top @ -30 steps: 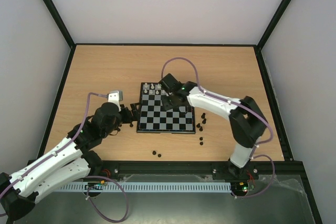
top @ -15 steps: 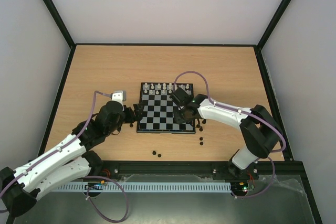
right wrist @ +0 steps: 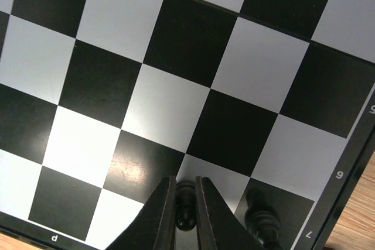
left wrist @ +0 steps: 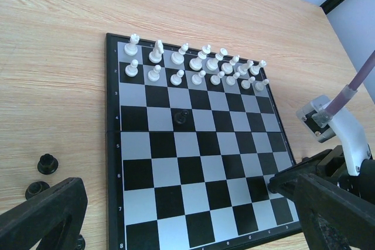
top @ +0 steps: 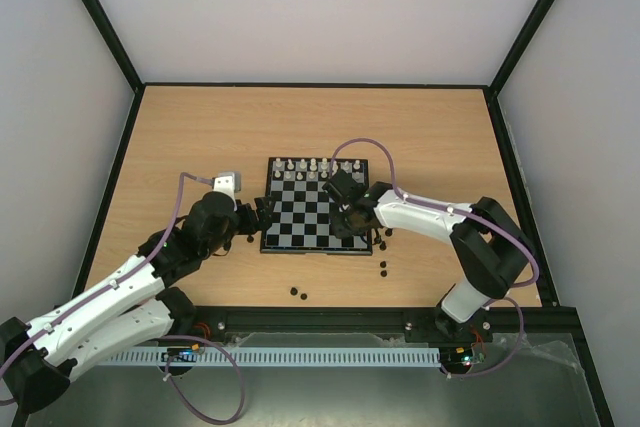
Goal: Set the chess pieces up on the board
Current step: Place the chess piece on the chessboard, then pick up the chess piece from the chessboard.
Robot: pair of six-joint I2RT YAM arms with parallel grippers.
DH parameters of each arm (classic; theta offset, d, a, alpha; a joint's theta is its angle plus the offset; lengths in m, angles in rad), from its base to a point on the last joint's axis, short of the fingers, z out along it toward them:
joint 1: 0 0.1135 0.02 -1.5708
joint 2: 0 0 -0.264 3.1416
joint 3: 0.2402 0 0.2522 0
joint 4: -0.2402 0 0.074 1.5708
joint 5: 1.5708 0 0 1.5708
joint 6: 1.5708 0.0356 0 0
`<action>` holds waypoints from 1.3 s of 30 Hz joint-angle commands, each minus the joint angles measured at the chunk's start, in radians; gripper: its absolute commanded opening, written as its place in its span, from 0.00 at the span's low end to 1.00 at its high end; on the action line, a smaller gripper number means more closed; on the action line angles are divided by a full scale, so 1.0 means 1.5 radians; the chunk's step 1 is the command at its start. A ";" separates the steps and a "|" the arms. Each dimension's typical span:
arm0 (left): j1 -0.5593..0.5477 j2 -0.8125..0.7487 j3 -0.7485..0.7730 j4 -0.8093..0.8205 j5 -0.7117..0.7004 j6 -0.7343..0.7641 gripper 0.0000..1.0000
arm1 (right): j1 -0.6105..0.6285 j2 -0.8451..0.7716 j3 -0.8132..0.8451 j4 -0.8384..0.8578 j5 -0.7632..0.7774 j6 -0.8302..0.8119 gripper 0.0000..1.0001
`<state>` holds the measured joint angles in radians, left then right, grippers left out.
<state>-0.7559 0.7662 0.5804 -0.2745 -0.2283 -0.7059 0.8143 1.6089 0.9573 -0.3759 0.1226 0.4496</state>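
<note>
Right fingers (right wrist: 166,209) pinch black piece (right wrist: 186,210) low over board (left wrist: 176,174), near-right corner, beside second piece (right wrist: 261,223). Step: placing. Next: lower onto square, open. Left fingers (left wrist: 41,218) wide, at board's left edge.

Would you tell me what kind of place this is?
Likely a lab robot cell: a wooden table boxed in by plain white walls, with a left arm and right arm bolted at its near edge.

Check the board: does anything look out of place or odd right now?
One black piece stands alone mid-board, near the white rows, not on the near rows where black would go. Several black pieces also sit loose on the table beside the board. White's two rows look orderly.
</note>
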 commanded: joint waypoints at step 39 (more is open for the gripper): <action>0.005 -0.093 0.017 -0.040 -0.022 0.000 0.99 | 0.005 0.159 0.299 -0.070 -0.045 -0.047 0.46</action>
<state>-0.7559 0.6586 0.5827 -0.3019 -0.2375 -0.7063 0.8143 1.7489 1.3102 -0.4374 0.0994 0.4114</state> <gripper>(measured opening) 0.994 0.466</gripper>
